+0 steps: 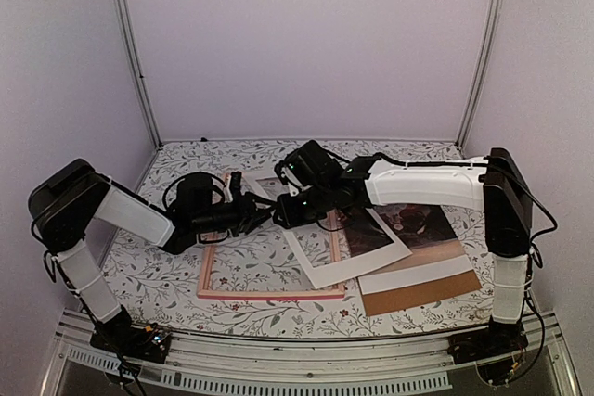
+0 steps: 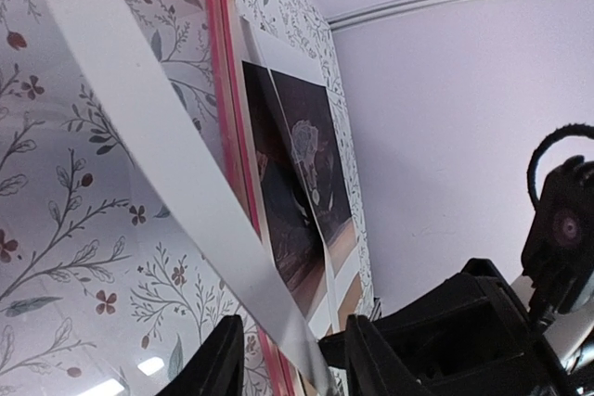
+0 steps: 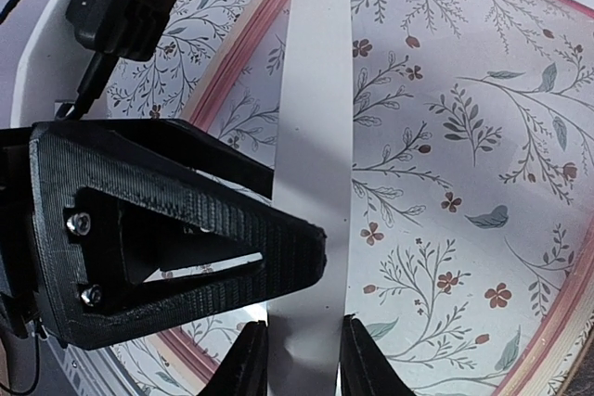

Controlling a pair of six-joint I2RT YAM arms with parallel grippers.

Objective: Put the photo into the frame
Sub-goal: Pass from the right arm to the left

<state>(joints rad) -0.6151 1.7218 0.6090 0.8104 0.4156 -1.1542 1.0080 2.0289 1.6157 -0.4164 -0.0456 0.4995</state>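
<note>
The pink frame [image 1: 269, 292] lies flat at centre-left, floral cloth showing through it; it also shows in the left wrist view [image 2: 223, 90] and the right wrist view [image 3: 237, 53]. The photo [image 1: 418, 220], dark with a pale figure, lies to its right on a brown board; it also shows in the left wrist view [image 2: 311, 146]. A white mat [image 1: 357, 266] lies askew across both, its far-left corner lifted. My right gripper [image 1: 286, 203] [image 3: 303, 359] is parted around the mat's strip [image 3: 316, 90]. My left gripper [image 1: 263, 213] [image 2: 297, 364] straddles the same strip [image 2: 139, 136], jaws apart.
The brown backing board [image 1: 427, 292] sticks out under the photo near the front right. Both wrists crowd together over the frame's far edge; the left gripper's finger [image 3: 186, 238] fills the right wrist view. White walls close the back and sides.
</note>
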